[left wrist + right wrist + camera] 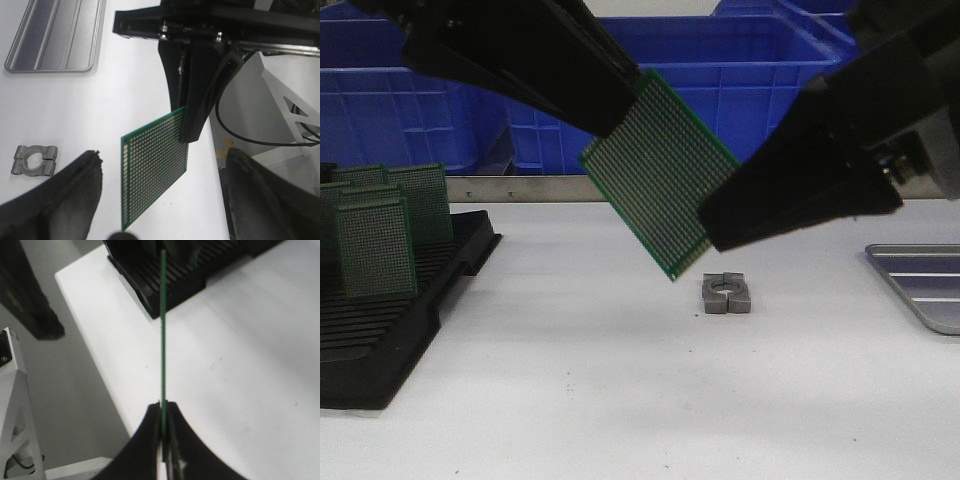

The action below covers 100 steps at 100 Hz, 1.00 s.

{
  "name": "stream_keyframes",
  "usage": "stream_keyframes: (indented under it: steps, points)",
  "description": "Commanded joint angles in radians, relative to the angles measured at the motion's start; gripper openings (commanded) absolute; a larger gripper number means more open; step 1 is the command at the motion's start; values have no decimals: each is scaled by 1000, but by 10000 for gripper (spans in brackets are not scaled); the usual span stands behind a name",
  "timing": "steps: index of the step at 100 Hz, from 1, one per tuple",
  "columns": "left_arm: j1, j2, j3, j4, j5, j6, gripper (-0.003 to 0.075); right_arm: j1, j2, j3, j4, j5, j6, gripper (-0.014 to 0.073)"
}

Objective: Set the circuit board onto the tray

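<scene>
The right gripper [163, 415] pinches the thin green perforated circuit board [658, 172] edge-on, apparently taking it from the left gripper [620, 115], whose grasp I cannot tell.

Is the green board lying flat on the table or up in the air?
In the air, tilted: the circuit board hangs above the table.

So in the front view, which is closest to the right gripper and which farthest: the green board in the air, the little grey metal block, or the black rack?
1. The circuit board, pinched in the right gripper in mid-air, at centre.
2. The grey metal block, on the table just below it.
3. The black rack, far off at the left edge.
</scene>
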Motion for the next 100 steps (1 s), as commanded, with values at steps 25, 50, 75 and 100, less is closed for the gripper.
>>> stream_keyframes:
  steps: [25,50,75,100]
  points:
    - [-9,-34,-30,-69,0,-9,496,-151,-17,-24,-178,19,498,-67]
    - [-9,-34,-30,-69,0,-9,494,-479,-17,-24,-178,-93,498,-67]
    - [-9,-34,-30,-69,0,-9,494,-636,-14,-28,-178,-272,496,-67]
    - [-9,-34,-30,-69,0,-9,494,-636,83,-107,-178,-292,494,-60]
